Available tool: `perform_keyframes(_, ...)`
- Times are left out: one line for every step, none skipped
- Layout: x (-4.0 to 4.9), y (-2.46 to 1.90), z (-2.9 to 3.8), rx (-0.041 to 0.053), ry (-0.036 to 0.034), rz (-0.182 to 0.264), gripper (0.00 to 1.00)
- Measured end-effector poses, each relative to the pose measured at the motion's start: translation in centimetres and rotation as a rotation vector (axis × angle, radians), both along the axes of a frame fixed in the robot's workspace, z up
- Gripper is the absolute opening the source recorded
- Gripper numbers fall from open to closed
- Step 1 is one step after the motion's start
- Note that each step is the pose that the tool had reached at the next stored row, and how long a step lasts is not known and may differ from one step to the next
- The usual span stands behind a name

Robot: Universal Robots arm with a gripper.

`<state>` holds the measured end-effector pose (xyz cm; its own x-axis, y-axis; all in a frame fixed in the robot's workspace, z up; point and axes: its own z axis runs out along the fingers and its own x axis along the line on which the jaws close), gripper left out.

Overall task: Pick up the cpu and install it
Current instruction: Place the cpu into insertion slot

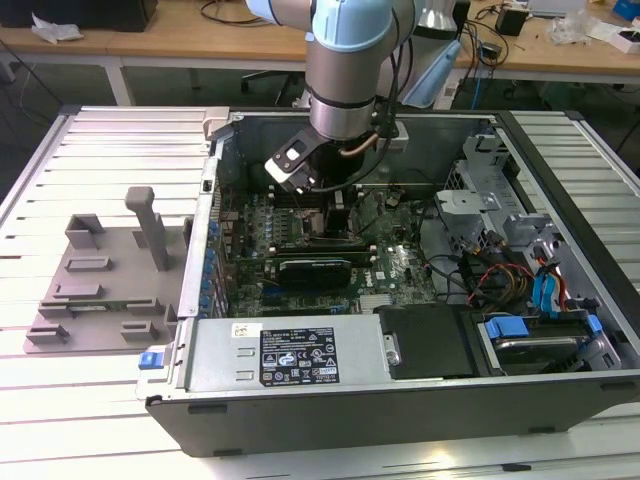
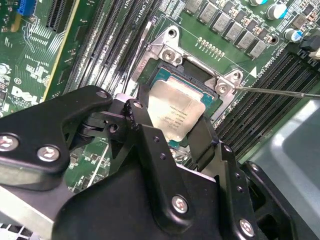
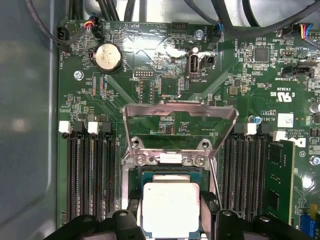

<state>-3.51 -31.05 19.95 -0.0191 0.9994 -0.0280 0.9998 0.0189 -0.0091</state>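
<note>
Evidently your gripper was down inside the open computer case, its two black fingers pressed against opposite edges of the cpu, so you had the chip clamped. In both wrist views the cpu lay flat directly over the socket, within its metal frame; whether it was fully seated, you could not tell. The hinged load plate stood raised beside the socket, and the thin lever angled off to one side. Memory slots flanked the socket on the green motherboard. The grey tray lay on the slatted table at the exterior view's left, well apart from the arm.
</note>
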Motion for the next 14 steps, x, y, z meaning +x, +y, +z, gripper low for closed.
perform_keyframes(0.00,0.00,-0.03,0.0000,0.0000,0.000,0.55)
perform_keyframes(0.00,0.00,-0.05,0.0000,0.0000,0.000,0.55)
perform_keyframes(0.00,0.00,-0.05,0.0004,0.0000,0.000,0.55)
perform_keyframes(0.00,0.00,-0.05,0.0006,0.0000,0.000,0.55)
perform_keyframes(0.01,0.01,-0.05,0.0006,-0.0001,0.000,0.55)
perform_keyframes(0.00,0.00,-0.05,0.0008,0.0000,0.000,0.55)
perform_keyframes(0.00,0.00,-0.05,0.0008,0.0000,0.000,0.55)
perform_keyframes(0.00,0.00,-0.05,0.0009,0.0000,0.000,0.56)
perform_keyframes(0.01,0.00,-0.05,0.0010,0.0000,0.000,0.62)
perform_keyframes(0.00,0.00,-0.05,0.0011,0.0000,0.000,0.62)
perform_keyframes(0.00,0.00,-0.05,0.0012,0.0000,0.000,0.62)
perform_keyframes(0.00,0.00,-0.05,0.0012,0.0000,0.000,0.62)
perform_keyframes(0.00,0.00,-0.05,0.0013,0.0000,0.001,0.62)
perform_keyframes(0.01,0.00,-0.05,0.0012,0.0000,0.003,0.62)
